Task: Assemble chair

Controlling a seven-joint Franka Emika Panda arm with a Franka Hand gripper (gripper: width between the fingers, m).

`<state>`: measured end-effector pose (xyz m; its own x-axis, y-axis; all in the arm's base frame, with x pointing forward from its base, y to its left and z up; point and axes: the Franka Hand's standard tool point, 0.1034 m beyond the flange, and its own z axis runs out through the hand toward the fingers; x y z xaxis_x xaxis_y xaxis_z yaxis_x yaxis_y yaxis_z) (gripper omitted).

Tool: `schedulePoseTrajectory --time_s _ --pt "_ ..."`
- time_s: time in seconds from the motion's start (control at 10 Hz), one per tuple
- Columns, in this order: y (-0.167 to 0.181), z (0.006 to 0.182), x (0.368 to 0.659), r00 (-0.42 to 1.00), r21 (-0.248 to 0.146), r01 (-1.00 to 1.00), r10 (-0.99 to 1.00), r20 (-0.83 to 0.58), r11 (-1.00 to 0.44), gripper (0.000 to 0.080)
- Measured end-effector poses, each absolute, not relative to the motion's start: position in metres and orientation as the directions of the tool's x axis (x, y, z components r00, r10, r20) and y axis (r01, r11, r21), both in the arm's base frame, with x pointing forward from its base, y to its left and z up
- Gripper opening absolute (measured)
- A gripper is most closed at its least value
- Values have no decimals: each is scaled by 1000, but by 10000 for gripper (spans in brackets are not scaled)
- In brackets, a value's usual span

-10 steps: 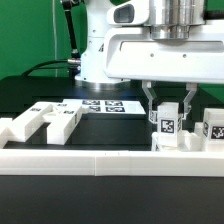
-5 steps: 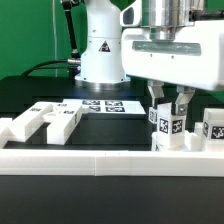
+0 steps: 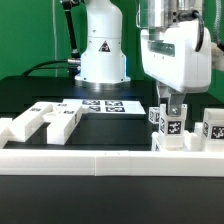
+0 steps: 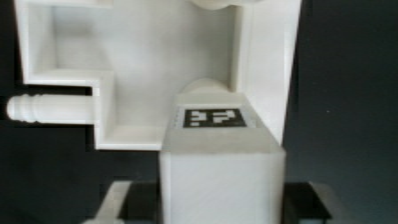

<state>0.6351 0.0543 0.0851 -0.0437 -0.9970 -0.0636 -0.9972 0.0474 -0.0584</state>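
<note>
A white chair post (image 3: 170,128) with black-and-white tags stands upright at the exterior view's right. My gripper (image 3: 172,108) comes down on it from above, and its fingers (image 3: 166,106) show edge-on at the post's top. In the wrist view the post (image 4: 222,170) fills the space between the jaws, and both sit tight against its sides, so the gripper is shut on the post. The post's tag (image 4: 214,118) faces the camera. Beyond the post lies a white chair slab (image 4: 160,70) with a round peg (image 4: 39,105) sticking out.
Two loose white chair parts (image 3: 25,126) (image 3: 62,121) lie at the exterior view's left, and another tagged part (image 3: 213,130) stands at its right edge. The long low white rail (image 3: 110,160) runs along the front. The marker board (image 3: 100,105) lies behind.
The wrist has turned about its vertical axis above the post. The fingers stood side by side facing the camera and now show edge-on. The post stays in the same place.
</note>
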Motion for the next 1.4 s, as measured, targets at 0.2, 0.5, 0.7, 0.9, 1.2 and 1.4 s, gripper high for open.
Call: schedulePoseTrajectory --time_s 0.2,0.5,0.7,0.9,1.2,1.4 --pt "55 85 635 -190 -52 -980 -979 -79 194 289" --pt "56 84 635 -224 -49 -972 -971 -81 228 367" --pt "56 84 634 -166 -48 -984 -983 -77 170 549" --pt "61 84 633 32 -49 -998 -997 -66 -29 644" --pt "63 84 631 326 -55 -945 -944 -56 -323 649" --pt "61 84 632 532 -66 -846 -846 -39 -529 649"
